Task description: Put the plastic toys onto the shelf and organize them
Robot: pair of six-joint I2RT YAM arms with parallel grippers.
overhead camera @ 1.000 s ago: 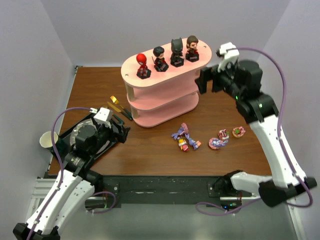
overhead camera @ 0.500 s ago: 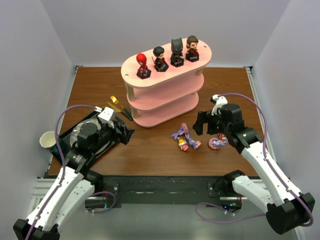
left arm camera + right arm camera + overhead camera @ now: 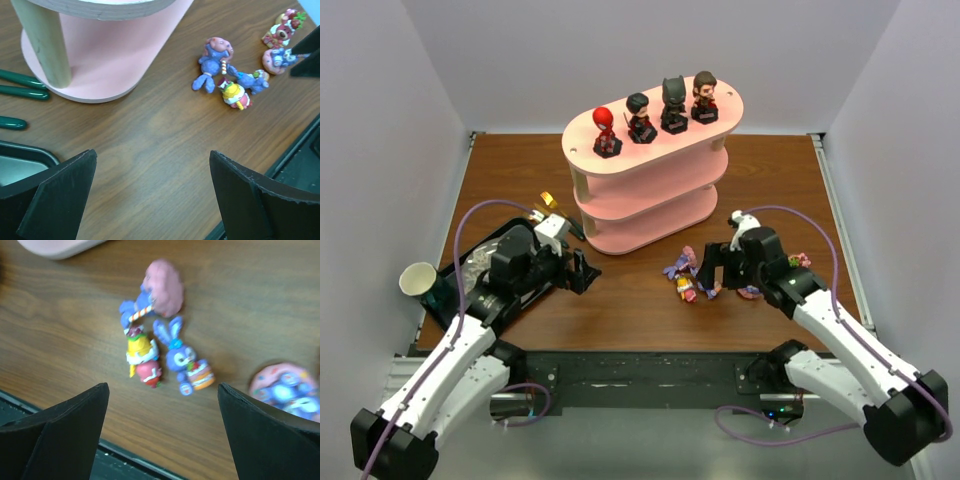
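Robot lab cell, not a home. Bare pale lilac walls (image 3: 380,120) box in a brown wooden table (image 3: 620,305) at 9, 12 and 3 o'clock. The white-and-black left arm (image 3: 455,350) and right arm (image 3: 845,335) are bolted to a black rail (image 3: 650,378) at 6 o'clock. Staged props: pink shelf (image 3: 650,190) at 12 o'clock, small toys (image 3: 688,275), paper cup (image 3: 415,280) at 9 o'clock.

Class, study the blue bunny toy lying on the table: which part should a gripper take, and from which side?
Probably take the blue bunny by its middle, from straight above with the open right gripper. It lies flat and long, so closing across its narrow width suits. The yellow toy lies close beside it; one finger must enter that gap.
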